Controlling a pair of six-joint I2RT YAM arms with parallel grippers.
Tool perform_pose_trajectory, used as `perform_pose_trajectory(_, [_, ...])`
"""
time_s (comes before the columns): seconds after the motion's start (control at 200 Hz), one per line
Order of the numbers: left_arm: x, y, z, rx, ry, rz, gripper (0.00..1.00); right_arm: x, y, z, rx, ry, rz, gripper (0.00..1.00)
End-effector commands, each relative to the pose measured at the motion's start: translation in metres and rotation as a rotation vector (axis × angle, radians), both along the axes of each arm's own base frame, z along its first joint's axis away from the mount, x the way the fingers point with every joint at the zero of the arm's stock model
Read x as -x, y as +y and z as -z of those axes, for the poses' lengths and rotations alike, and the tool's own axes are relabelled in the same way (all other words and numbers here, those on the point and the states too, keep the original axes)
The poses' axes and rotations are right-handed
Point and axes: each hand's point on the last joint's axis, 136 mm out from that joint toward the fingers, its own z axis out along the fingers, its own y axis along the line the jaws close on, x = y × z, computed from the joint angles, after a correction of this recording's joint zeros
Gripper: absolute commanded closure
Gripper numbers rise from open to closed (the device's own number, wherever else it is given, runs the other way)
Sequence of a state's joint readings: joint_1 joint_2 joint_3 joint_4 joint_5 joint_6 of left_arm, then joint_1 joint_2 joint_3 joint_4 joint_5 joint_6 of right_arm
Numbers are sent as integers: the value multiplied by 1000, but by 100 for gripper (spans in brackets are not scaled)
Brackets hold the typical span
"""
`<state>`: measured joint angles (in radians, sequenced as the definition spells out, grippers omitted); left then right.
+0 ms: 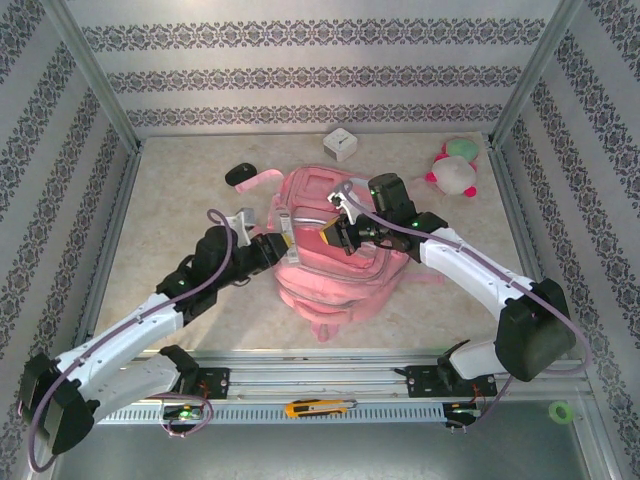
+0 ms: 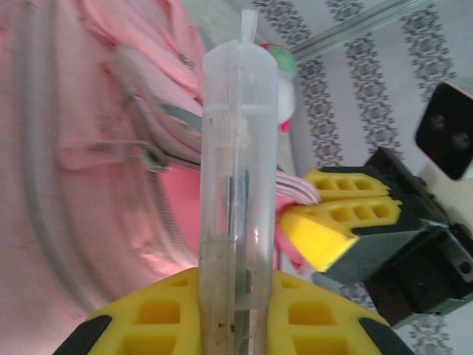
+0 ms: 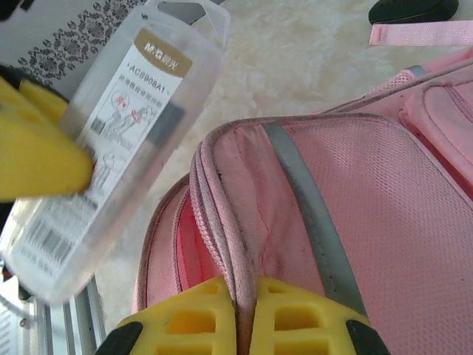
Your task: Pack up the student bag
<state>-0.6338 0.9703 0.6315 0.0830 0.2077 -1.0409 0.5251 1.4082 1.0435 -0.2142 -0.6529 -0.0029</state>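
As arms overhang student bag (image 1: 335, 280), left end effector (image 1: 279, 245) clamps clear case (image 2: 236, 185), right end effector (image 3: 244, 318) pinches seam (image 3: 222, 222)

One student bag (image 1: 330, 270) is lying at the centre of the frame. One clear plastic case (image 2: 238, 148), one plush toy (image 1: 455, 168), one white cube (image 1: 340, 144), one black oval object (image 1: 240, 174), one utility knife (image 1: 318, 407) and one green ring (image 1: 561, 411) are showing. Two are reaching in: the left end effector (image 2: 235, 303) and the right end effector (image 3: 246, 310).
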Motion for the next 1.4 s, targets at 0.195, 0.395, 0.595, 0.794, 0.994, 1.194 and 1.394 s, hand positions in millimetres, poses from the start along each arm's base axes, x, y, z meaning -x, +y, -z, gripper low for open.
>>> perform_pose_trajectory(0.195, [-8,-29,-9,229,-44,-121,100,-28,8,-54,-134,-75,60,100])
perform_pose_trajectory(0.395, [1,-47,2,262,30,-80,100,-40,3,-56,-127,-80,127,100])
perform_pose_trajectory(0.595, [19,-50,8,258,82,-53,100,-53,-2,-54,-113,-77,191,100])
perform_pose_trajectory(0.794, [33,-44,14,232,116,-70,100,-55,-1,-60,-126,-83,190,100])
perform_pose_trajectory(0.994, [20,-46,8,260,78,-120,100,-43,5,-68,-159,-88,134,100])
perform_pose_trajectory(1.194, [3,-57,8,325,70,-155,99,-33,11,-72,-184,-71,87,100])
perform_pose_trajectory(1.394, [-16,-68,-16,373,-11,-178,96,-24,16,-74,-200,-68,59,100])
